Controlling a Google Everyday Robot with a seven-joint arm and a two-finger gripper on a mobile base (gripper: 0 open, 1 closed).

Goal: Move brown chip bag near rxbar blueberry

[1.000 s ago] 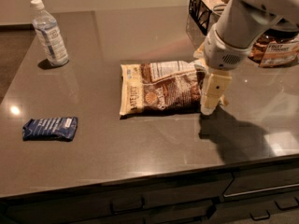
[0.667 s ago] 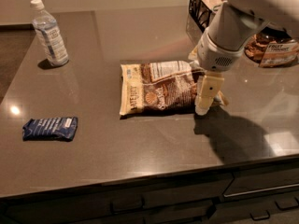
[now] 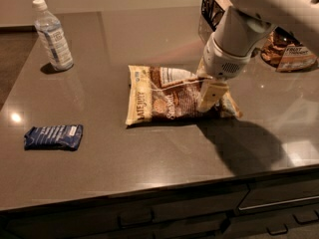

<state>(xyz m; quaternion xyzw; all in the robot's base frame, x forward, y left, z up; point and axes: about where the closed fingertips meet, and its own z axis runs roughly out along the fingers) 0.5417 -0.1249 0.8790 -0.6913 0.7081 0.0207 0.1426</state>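
The brown chip bag (image 3: 164, 96) lies flat in the middle of the dark countertop, cream edge to the left. The rxbar blueberry (image 3: 54, 136) lies at the front left, well apart from the bag. My gripper (image 3: 210, 97) hangs from the white arm (image 3: 234, 39) and is down on the right part of the bag, covering it there.
A clear water bottle (image 3: 52, 35) stands at the back left. A black wire basket (image 3: 213, 6) and other snack bags (image 3: 289, 54) sit at the back right. The counter's front edge (image 3: 164, 185) runs along the bottom, with drawers below.
My gripper has moved left, from beside the bag's right edge to over its right part. The bag has shifted slightly; the bar has not visibly moved.
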